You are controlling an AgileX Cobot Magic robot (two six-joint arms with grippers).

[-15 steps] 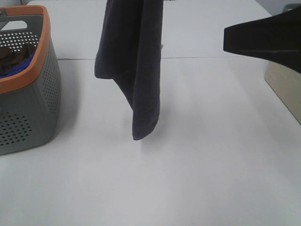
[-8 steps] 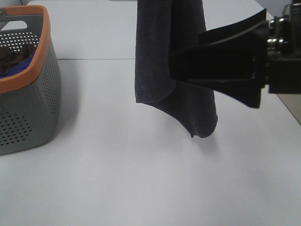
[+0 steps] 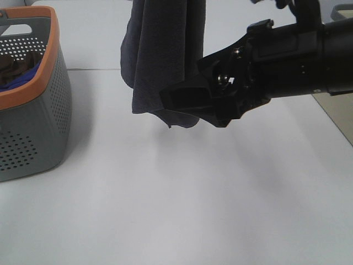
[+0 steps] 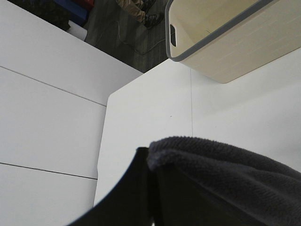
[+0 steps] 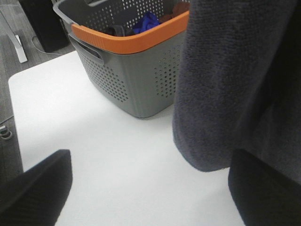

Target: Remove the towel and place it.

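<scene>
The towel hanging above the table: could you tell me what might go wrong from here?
The open right gripper sits by the lowest folds of the towel, so it may pinch only a corner or miss. The towel hangs bunched, so it could land crumpled on the table.

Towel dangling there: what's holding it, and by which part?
The left claw grips the towel by its upper end; the right claw is open beside its lower end.
</scene>
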